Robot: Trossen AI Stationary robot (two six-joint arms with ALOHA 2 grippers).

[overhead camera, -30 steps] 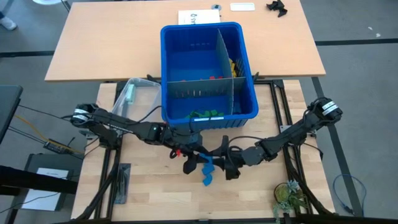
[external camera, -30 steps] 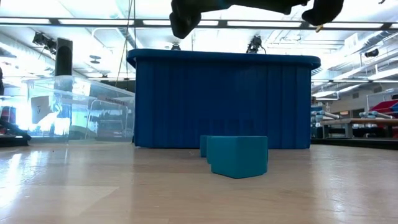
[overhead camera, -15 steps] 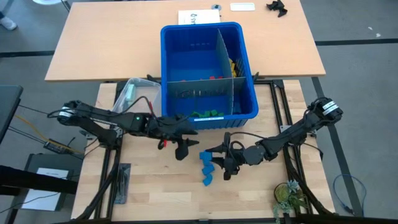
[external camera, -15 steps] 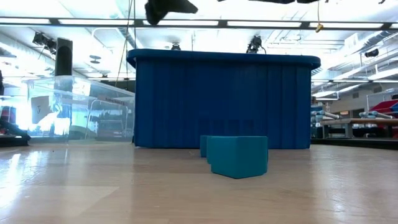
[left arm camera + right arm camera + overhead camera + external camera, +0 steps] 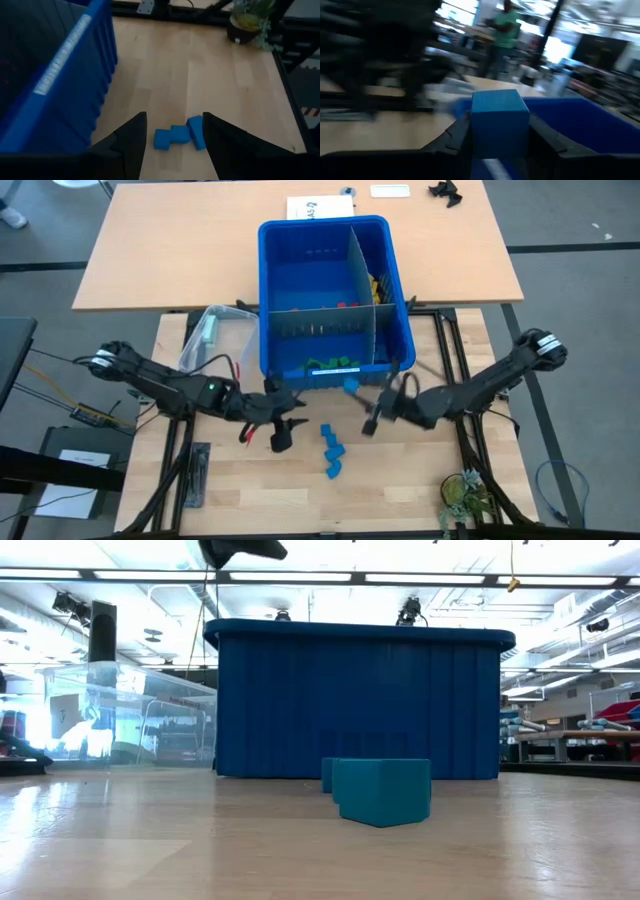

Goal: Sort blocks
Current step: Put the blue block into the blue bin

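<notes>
Since a second ago, the right gripper (image 5: 357, 392) has lifted a blue block (image 5: 351, 383) higher and swung it up to the front wall of the big blue bin (image 5: 335, 370). Its fingers (image 5: 547, 137) pinch the block from both sides. The left gripper (image 5: 283, 432) has pulled back to the left and now hangs over bare bench. Its fingers (image 5: 131, 142) stand apart and hold nothing. Four more blue blocks (image 5: 330, 448) lie close together on the bench, near the left gripper. Red, yellow and green blocks (image 5: 335, 363) sit inside the bin. A clear tub (image 5: 215, 335) stands just left of the bin.
</notes>
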